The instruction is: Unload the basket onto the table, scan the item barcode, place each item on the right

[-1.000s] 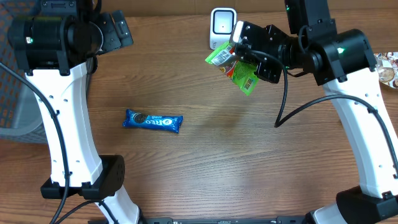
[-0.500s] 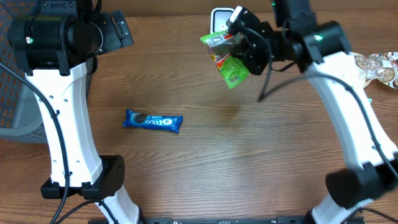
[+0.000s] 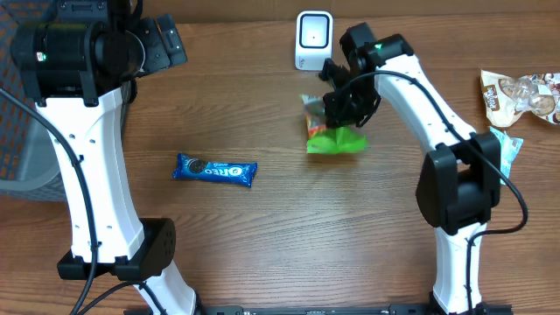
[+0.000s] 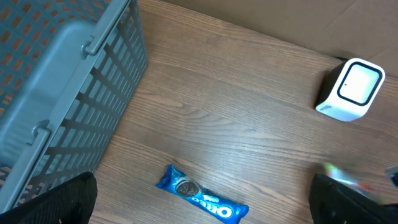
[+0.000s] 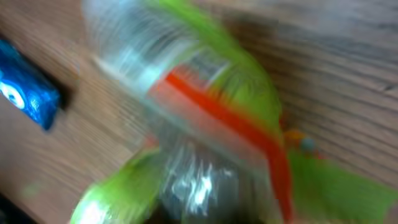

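Observation:
The white barcode scanner [image 3: 313,39] [image 4: 351,90] stands at the table's back edge. A green and orange snack packet [image 3: 332,133] [image 5: 205,112] hangs or lies just in front of it, low over the wood. My right gripper [image 3: 346,98] is right above the packet. Its wrist view is a blur filled by the packet, so its jaws and any hold are unclear. A blue Oreo pack [image 3: 214,170] [image 4: 202,200] [image 5: 25,87] lies at the centre left. My left gripper [image 4: 202,205] [image 3: 163,45] hovers open and empty, high over the left side.
A grey slatted basket [image 4: 56,93] [image 3: 16,149] sits on the table's left side. More snack packets [image 3: 518,94] and a pale blue wrapper [image 3: 507,144] lie at the far right, beside the right arm's elbow.
The right arm swung down and away from the scanner face, carrying the green packet from mid-air down to just above the table. The left arm and the Oreo pack stayed put.

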Robot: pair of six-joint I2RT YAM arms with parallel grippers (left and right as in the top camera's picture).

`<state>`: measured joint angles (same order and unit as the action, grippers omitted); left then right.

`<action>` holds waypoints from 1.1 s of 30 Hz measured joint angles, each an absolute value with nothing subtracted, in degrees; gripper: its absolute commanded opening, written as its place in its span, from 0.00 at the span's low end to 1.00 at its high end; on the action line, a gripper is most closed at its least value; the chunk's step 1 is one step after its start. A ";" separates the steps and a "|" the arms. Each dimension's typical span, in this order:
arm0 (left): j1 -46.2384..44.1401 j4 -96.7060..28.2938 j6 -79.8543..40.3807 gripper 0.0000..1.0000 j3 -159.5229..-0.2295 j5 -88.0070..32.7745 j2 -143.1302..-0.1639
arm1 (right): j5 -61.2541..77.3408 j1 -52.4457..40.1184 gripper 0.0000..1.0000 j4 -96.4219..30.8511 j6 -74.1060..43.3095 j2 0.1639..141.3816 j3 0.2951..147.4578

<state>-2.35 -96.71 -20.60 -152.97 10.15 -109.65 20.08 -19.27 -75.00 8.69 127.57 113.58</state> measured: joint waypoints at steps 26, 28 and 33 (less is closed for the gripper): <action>-2.35 -96.75 -20.60 1.00 -152.97 10.15 -109.65 | 36.93 -2.22 0.66 -67.83 -6.63 127.35 93.41; -2.35 -96.71 -20.60 1.00 -152.97 10.15 -109.65 | 40.91 -3.46 0.66 -63.29 -7.57 127.35 88.99; -2.35 -96.73 -20.60 1.00 -152.97 10.13 -109.65 | 49.87 -4.47 0.65 -52.53 -11.86 126.58 83.29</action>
<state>-2.35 -96.73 -20.60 -152.97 10.13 -109.65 49.87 -4.47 -52.53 -11.86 126.58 83.29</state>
